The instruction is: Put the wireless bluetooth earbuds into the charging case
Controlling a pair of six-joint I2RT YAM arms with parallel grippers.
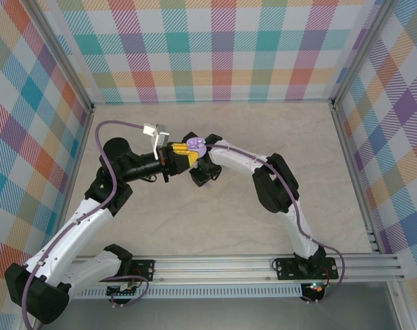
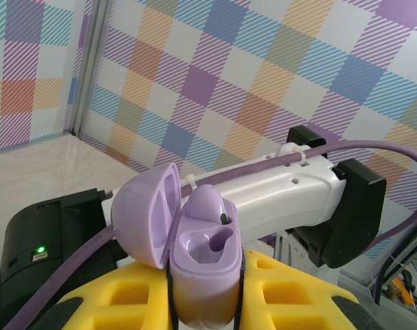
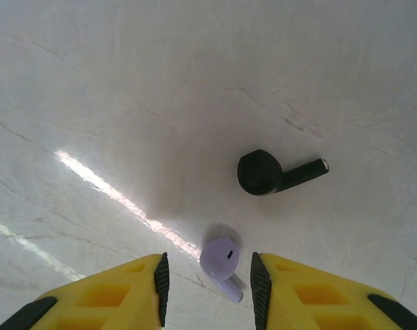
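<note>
My left gripper (image 2: 205, 292) is shut on the lilac charging case (image 2: 203, 271), which it holds upright with the lid (image 2: 143, 216) swung open to the left. One lilac earbud (image 2: 207, 204) sits in the case's far slot, and the near slot (image 2: 209, 246) is hollow. In the top view the case (image 1: 195, 145) hangs above the table's middle. My right gripper (image 3: 208, 282) points down at the table, open, with a second lilac earbud (image 3: 220, 260) lying between its pads, touching neither. A black earbud (image 3: 263, 172) lies a little beyond it.
The right arm's white link (image 2: 284, 196) crosses close behind the held case. Plaid walls (image 1: 222, 48) enclose the pale marble table (image 1: 215, 227) on three sides. A metal rail (image 1: 263, 265) runs along the near edge by the arm bases.
</note>
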